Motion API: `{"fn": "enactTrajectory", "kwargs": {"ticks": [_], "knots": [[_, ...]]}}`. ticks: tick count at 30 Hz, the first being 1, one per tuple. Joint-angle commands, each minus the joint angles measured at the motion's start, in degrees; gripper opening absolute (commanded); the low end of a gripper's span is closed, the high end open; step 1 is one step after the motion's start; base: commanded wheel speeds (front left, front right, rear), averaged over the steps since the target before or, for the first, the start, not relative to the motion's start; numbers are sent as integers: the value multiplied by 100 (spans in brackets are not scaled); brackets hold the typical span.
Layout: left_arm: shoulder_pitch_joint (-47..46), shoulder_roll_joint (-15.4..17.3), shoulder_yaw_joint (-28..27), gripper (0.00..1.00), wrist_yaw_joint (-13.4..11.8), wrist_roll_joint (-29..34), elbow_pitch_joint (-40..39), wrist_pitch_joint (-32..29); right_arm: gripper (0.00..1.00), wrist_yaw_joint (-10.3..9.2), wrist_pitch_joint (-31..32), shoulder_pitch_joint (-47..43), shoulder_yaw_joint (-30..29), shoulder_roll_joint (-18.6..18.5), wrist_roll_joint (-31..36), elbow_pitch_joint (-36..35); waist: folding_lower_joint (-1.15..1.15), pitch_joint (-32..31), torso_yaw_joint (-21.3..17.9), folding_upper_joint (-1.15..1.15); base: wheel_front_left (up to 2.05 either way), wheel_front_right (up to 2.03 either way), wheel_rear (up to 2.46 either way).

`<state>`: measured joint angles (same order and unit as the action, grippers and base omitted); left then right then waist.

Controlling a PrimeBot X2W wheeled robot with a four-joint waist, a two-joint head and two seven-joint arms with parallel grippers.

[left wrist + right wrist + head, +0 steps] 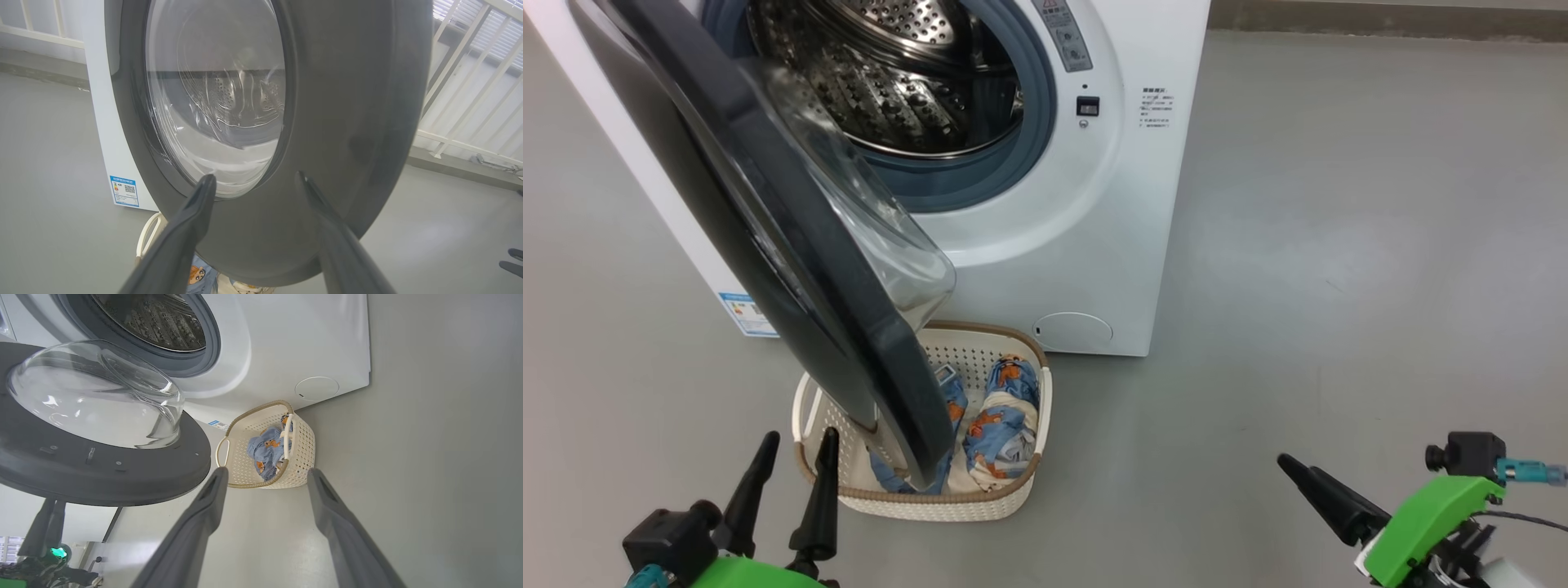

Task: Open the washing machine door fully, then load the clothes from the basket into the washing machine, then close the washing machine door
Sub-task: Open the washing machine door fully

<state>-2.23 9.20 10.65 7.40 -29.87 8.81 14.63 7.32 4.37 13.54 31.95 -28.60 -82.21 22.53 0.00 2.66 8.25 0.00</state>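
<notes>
The door (pixel 841 327) hangs swung out from the washer (pixel 1094 245), its rim leaning right over the basket (pixel 947 506) on the floor (pixel 1339 286) and covering part of the clothes (pixel 1001 416) inside, while the steel drum (pixel 890 82) gapes behind it. Left tool (pixel 800 437) sits by the basket's left end, fingers spread wide, pointing at the door's outer face and gripping nothing; whether it touches the rim, I can't tell. Right tool (pixel 267 470) is out over the floor, well right of the basket, fingers wide apart and empty.
</notes>
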Motion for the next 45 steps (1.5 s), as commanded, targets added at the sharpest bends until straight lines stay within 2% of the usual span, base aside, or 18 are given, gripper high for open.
{"fn": "enactTrajectory", "kwargs": {"ticks": [1,5,18,24,29,36,40,45], "knots": [[-84,129,-219,100,9,70,-143,37,100,17,-81,-76,80,-160,62,-80,0,-8,-16,0,0,0,0],[-50,120,-273,100,9,74,-135,37,100,17,-435,-125,277,-332,349,206,0,-28,-68,0,0,0,0],[-34,93,-421,100,9,47,-106,37,100,17,-1605,125,477,-496,715,978,0,5,-149,0,0,0,0],[-34,90,-452,100,9,53,-111,37,100,17,-1916,208,380,-523,1256,1142,0,21,-165,0,0,0,0],[-52,90,-479,100,9,55,-129,37,100,17,-1934,174,-571,-400,2359,1048,0,63,-175,0,0,0,0],[-70,78,-502,100,9,67,-155,37,100,17,-1935,-470,-2244,211,4058,241,0,86,-153,0,0,0,0],[-88,84,-501,100,9,72,-168,37,100,17,-1936,-806,-2763,535,4662,-123,0,91,-133,0,0,0,0],[-112,91,-489,100,9,73,-178,37,100,17,-1936,-1034,-3014,740,5062,-323,0,103,-110,0,0,0,0]]}}
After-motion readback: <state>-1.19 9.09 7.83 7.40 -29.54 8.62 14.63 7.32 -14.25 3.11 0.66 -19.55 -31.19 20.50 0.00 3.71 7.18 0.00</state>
